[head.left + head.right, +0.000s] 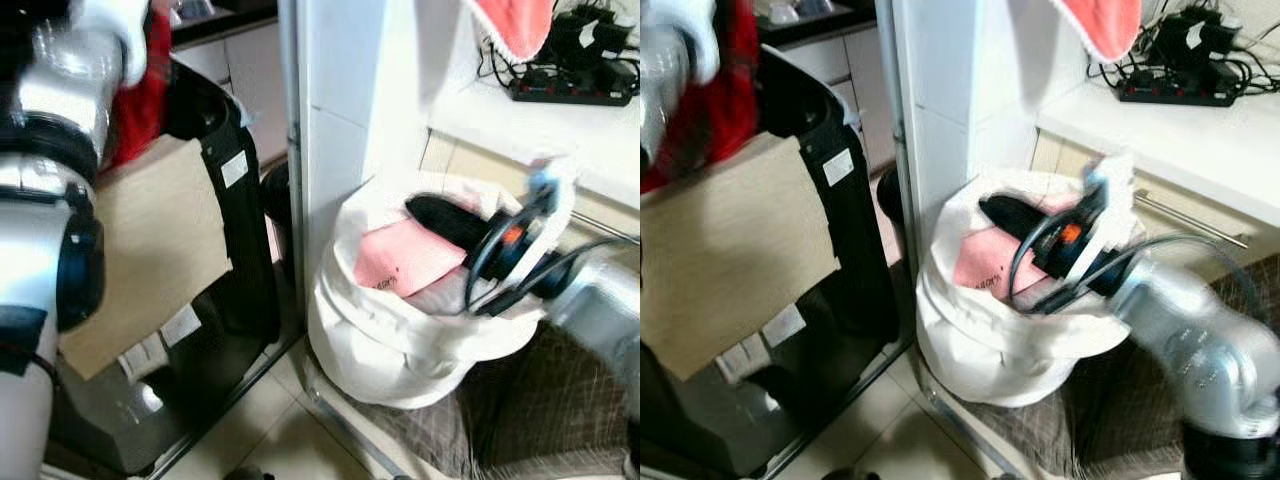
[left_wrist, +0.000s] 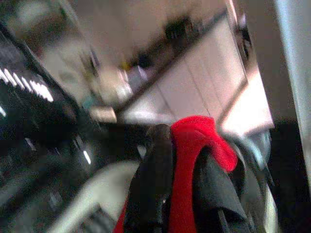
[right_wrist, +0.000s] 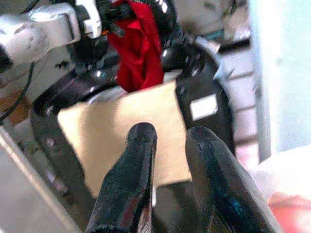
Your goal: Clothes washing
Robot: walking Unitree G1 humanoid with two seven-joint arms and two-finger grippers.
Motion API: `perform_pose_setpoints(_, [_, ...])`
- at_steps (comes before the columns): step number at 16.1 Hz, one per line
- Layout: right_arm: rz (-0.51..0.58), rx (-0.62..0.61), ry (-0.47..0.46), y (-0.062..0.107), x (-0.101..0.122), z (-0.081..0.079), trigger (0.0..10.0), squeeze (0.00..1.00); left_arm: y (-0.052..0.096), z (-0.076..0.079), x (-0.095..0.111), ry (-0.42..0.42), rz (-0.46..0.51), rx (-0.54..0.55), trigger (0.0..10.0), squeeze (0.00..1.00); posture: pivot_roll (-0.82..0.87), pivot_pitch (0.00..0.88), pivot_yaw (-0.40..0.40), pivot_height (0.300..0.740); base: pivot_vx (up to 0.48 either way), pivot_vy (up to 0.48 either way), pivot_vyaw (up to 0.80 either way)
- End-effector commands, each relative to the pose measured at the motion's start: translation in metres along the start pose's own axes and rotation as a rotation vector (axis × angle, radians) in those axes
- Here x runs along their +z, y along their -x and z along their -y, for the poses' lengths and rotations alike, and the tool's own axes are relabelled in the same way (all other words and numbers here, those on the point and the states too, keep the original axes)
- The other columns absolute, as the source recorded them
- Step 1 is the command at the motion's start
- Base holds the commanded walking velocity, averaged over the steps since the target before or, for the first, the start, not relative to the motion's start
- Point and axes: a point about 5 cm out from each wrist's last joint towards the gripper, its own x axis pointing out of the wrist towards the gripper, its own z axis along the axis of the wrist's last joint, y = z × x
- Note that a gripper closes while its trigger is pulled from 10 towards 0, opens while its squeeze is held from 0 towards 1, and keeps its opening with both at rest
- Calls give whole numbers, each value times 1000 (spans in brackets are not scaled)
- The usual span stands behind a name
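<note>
Left hand (image 2: 170, 194) raised, fingers clamped on red cloth garment (image 2: 187, 160). Right hand (image 3: 167, 170) beside white fabric laundry bag (image 1: 400, 340), fingers slightly apart, nothing between; pink garment (image 1: 405, 258) inside bag.

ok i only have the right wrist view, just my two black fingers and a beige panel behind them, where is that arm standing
Observer: The right gripper is at the open top of a white fabric laundry bag, which stands on the floor against a white tiled pillar.
Operator: anything left in the bag
Observer: Yes, a flat pink cloth with a black garment behind it.
Operator: and the red thing i see up top, is it held
Observer: Yes. In the left wrist view the left gripper is shut on the red cloth, with the fabric pinched between its fingers.
</note>
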Motion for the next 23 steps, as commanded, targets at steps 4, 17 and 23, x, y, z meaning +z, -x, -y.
perform_pose_setpoints(4, [-85, 82, 16, -8, -13, -18, 10000, 0, 5, -14, -9, 67, -58, -4, 10000, 1000, -164, 0, 48, 740, 0, 0, 0])
perform_pose_setpoints(17, [-76, -51, 115, -40, -24, -13, 10000, 0, 26, -77, -9, -31, -22, 275, 10000, 1000, -138, 0, 35, 740, 0, 0, 0])
perform_pose_setpoints(23, [-105, -59, 139, -40, -30, -15, 10000, 0, 16, -42, 7, 210, 80, -47, 10000, 0, -144, 0, 50, 740, 0, 0, 0])
